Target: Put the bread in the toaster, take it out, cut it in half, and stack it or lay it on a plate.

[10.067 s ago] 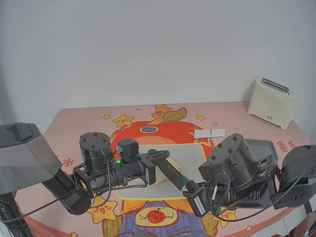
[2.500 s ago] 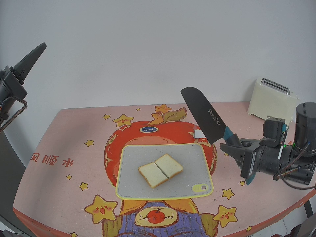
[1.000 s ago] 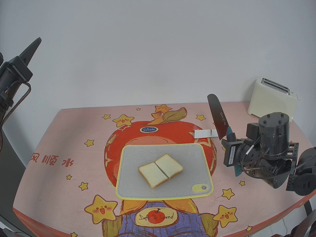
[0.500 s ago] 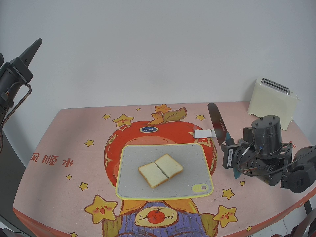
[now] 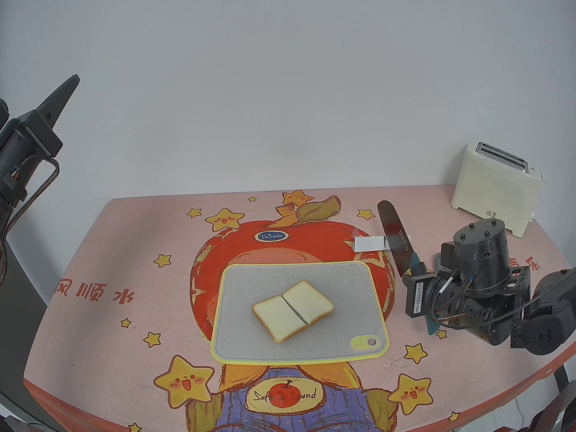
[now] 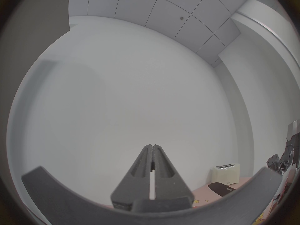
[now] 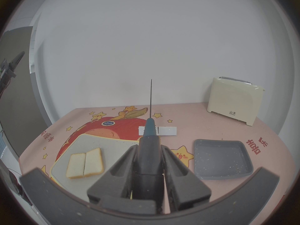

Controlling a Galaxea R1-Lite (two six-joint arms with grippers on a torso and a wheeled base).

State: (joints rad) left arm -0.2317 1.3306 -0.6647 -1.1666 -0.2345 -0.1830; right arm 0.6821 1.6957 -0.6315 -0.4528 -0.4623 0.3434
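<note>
Head view: left gripper fingers pressed together, arm cut off at edge | right gripper clamping knife, handle mostly hidden

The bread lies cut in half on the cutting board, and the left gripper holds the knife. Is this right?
Wrong arm. The bread lies cut in half on the cutting board, but the right gripper holds the knife; the right wrist view shows it.
</note>
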